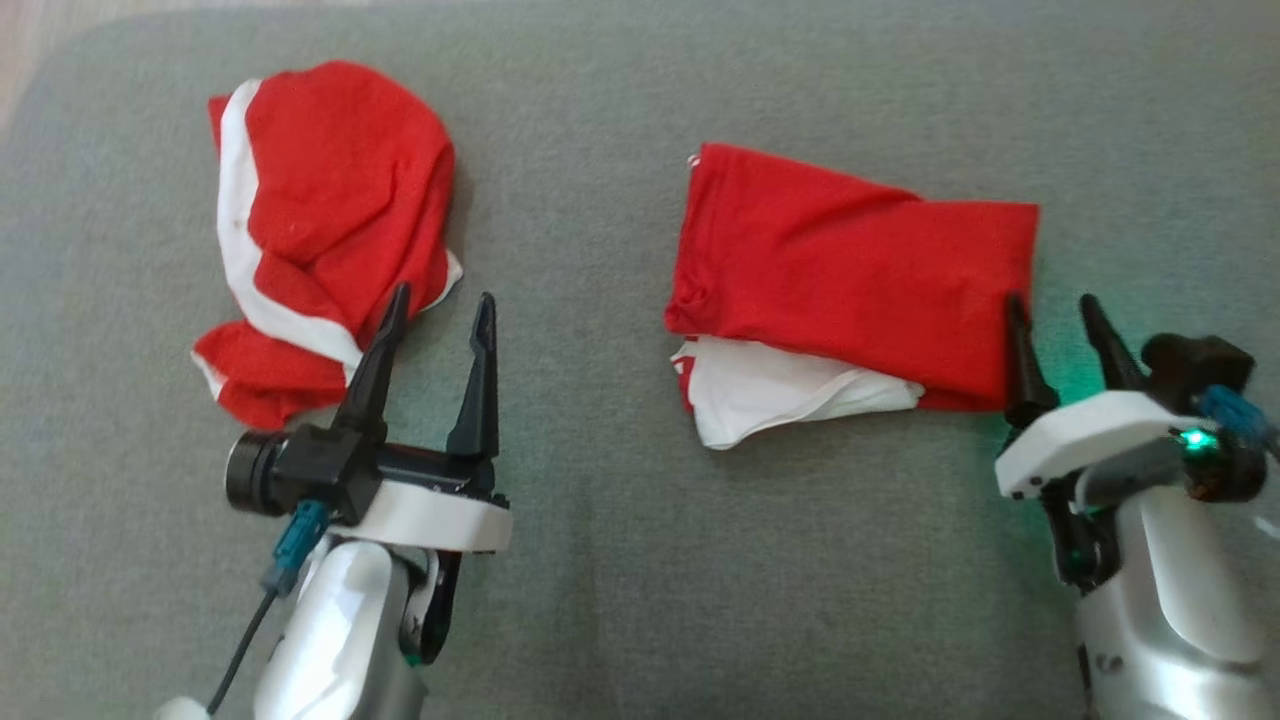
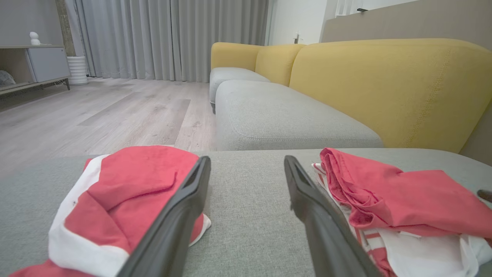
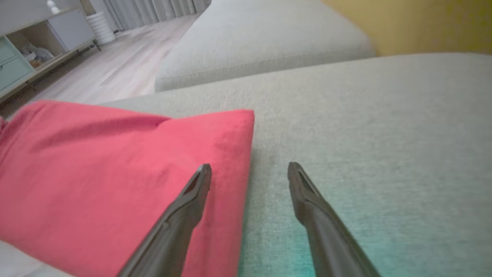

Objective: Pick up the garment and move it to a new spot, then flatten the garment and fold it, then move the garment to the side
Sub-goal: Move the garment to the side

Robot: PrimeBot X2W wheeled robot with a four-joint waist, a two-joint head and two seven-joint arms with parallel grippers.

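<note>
One risk is judged: the folded garment [image 1: 850, 280] could be dragged open by the right claw [image 1: 1052, 300], held spread and empty over its right edge. The left claw [image 1: 443, 295], likewise spread and empty, is placed just beside the crumpled garment [image 1: 330, 230] at the left of the grey cushion [image 1: 600, 520]. Two garments and two claws are counted.

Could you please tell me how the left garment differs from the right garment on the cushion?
The left garment is crumpled into a rounded heap; the right garment lies folded flat, roughly rectangular. The left garment shows a white band curving across it; the right garment is plain red on top, white cloth poking out underneath. Both are red and white, on the grey cushion.
</note>
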